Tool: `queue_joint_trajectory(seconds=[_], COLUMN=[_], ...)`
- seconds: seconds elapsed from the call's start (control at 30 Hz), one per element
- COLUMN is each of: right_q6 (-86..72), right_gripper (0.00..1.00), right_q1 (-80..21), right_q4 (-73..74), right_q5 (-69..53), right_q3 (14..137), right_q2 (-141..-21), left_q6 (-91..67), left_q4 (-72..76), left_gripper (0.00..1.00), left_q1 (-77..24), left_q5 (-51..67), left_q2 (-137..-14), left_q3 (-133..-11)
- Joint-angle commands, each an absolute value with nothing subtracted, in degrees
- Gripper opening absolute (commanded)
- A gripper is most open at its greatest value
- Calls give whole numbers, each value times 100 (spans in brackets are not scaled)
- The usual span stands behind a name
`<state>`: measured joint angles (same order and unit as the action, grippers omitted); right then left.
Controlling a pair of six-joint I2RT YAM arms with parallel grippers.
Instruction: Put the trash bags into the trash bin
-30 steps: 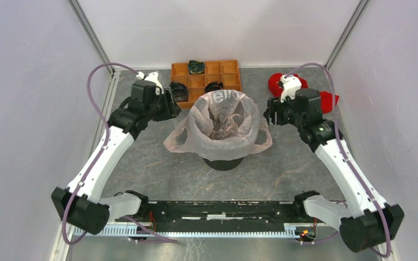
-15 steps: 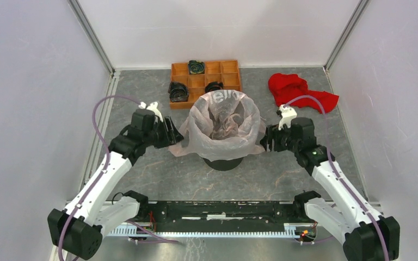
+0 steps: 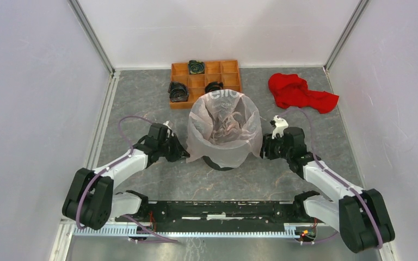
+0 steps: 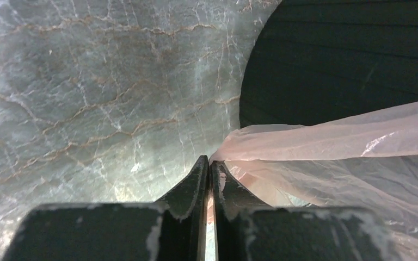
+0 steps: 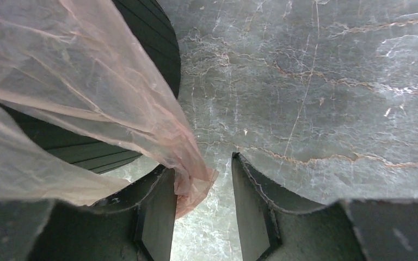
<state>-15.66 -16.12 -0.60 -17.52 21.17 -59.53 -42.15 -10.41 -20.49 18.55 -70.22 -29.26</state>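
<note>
Bare surface (image 3: 141, 103) ran wide on both flanks. The bag (image 3: 223, 144) lined and draped the central bin (image 4: 348, 60), with "ello" legible on its far side. The left pincer (image 4: 209, 163) was clenched on the bag's hem. The right pincer (image 5: 201, 166) stood released, the hem hanging between its fingers.

Trash bin (image 3: 214, 162) at the centre of the table (image 3: 152, 109), trash bag (image 3: 223, 122) lining its mouth and draped outside, left gripper (image 3: 184, 154) just left, right gripper (image 3: 262, 148) just right, compartment tray (image 3: 231, 77) behind, cloth (image 3: 296, 91) behind-right.
</note>
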Motion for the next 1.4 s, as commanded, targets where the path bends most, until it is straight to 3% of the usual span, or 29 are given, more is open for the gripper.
queue_joint_trajectory(seconds=[0.0,0.27,0.37,0.47,0.57,0.63,0.83,0.97,1.07,1.17,1.23,1.3,1.37], right_q6=[-1710,-1449,-1315,-1344,-1344,-1307,-750,-329,-167,-317,-294,-224,-193], right_gripper=[47,54,66,85,92,92,93,93,88,84,83,80,71], right_q1=[-1655,-1703,-1705,-1692,-1692,-1696,-1694,-1700,-1755,-2351,-3200,-3871,-4255], right_q4=[-848,-310,300,961,1636,2072,3026,3516,3476,3179,3102,3164,3319], right_q5=[-1914,-1225,-753,61,979,1446,1966,1588,314,-1238,-1094,-938,-856], right_q3=[1940,2121,2346,2670,3165,3554,5251,6804,7636,8229,8500,8687,8702], right_q2=[-6361,-6592,-6325,-5831,-5354,-5119,-5120,-5605,-5949,-6441,-6780,-7148,-7494], left_q6=[-4503,-4443,-4331,-4301,-4219,-4181,-4164,-4146,-4084,-4087,-4087,-4087,-4030], left_q4=[-198,-535,-903,-1235,-1544,-1715,-1893,-2072,-2361,-2601,-2796,-3065,-3330], left_gripper=[10,9,13,27,38,43,46,50,56,66,71,85,92], left_q1=[-2206,-2475,-2470,-2470,-2470,-2467,-2469,-2469,-2470,-2469,-2469,-2471,-2469], left_q5=[1751,748,569,415,218,43,32,13,-208,-288,-357,-498,-693], left_q2=[-7339,-7146,-6883,-6589,-6287,-6149,-5993,-5712,-5355,-4907,-4687,-4540,-4423], left_q3=[-2716,-2382,-2544,-2715,-2853,-2894,-2935,-3033,-3205,-3405,-3622,-3902,-4188])
